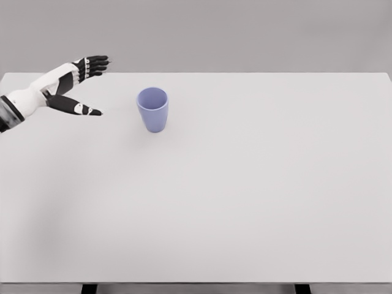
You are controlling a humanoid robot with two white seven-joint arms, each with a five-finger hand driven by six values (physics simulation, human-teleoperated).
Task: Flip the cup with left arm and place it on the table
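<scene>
A light blue cup (152, 108) stands upright on the white table (245, 184), its open mouth facing up, left of the middle and toward the far side. My left hand (95, 86) hovers to the cup's left, a short gap away from it. Its fingers are spread wide, thumb low and the others higher, with nothing between them. The arm enters from the left edge. No right arm shows.
The table's far edge runs just behind the hand and cup. Two dark table legs (89, 288) show at the bottom edge.
</scene>
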